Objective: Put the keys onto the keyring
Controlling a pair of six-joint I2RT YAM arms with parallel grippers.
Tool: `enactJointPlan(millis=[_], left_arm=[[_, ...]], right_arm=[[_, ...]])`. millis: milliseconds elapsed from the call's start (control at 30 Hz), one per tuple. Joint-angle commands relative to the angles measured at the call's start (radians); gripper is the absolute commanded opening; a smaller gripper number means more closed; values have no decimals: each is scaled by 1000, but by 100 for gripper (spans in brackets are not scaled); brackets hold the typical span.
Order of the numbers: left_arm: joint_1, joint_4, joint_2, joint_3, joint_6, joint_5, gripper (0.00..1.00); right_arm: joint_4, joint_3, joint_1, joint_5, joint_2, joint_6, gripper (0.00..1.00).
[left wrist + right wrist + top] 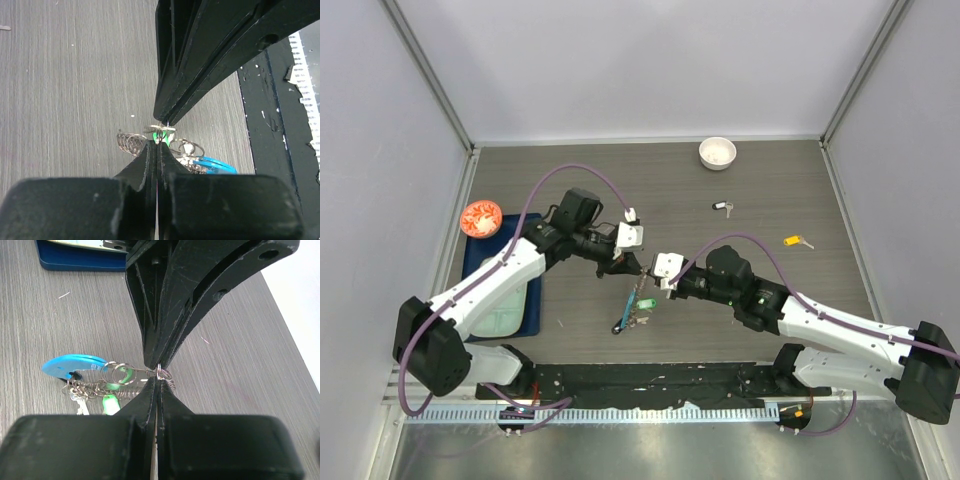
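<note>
1. Keyring [632, 308] hangs above mid-tabletop between the two arms. Its top end is up at the jaws and its blue segment [620, 323] trails toward the near edge.
2. Right jaws are fully closed, pinching a thin wire loop at the keyring's end. Judgement: this holds the ring steady and presents one end for threading.
3. Left jaws are also fully closed, tip to tip on a small silver piece with green plastic behind it. I take it for a wire loop of the keyring; the pinch hides its exact shape.
4. Both sets of jaws meet at almost one spot. Judgement: one side anchors the ring while the other works at its wire.
5. Only the top view shows the rest of the task. A black-tagged key [722, 207] and a yellow-tagged key [797, 241] lie loose on the tabletop [729, 326], well apart from the ring.
6. All three views show the cluster already on the ring: the blue segment [70, 365], coiled links and more green plastic.
7. Only the left wrist view shows the green piece right at the left tips.
8. The ring hangs clear of the tabletop.
</note>
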Motion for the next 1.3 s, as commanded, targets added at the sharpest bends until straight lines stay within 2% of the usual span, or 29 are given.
enactJointPlan(millis=[0,200,367,500,867,1033,1167,1267], left_arm=[[7,56,-50,-8,-28,-24,0],[38,207,-176,-113,-172,-52,0],[48,424,-259,-210,-362,-31,0],[50,568,-315,-282,-458,-23,0],[87,780,-406,-393,-638,-35,0],[90,961,-409,-453,-776,-55,0],[90,1057,-412,-515,-822,-87,0],[88,1039,-429,-529,-818,-115,7]], right_arm=[[50,24,8,-7,-23,-6,1],[61,12,8,-7,-26,-8,1],[67,6,8,-8,-20,-9,1],[72,0,8,-5,-17,-9,1],[69,-6,6,-19,-4,-11,1],[75,-5,8,-31,9,-8,1],[83,-2,8,-19,9,-6,1],[83,0,8,-7,-7,-8,1]])
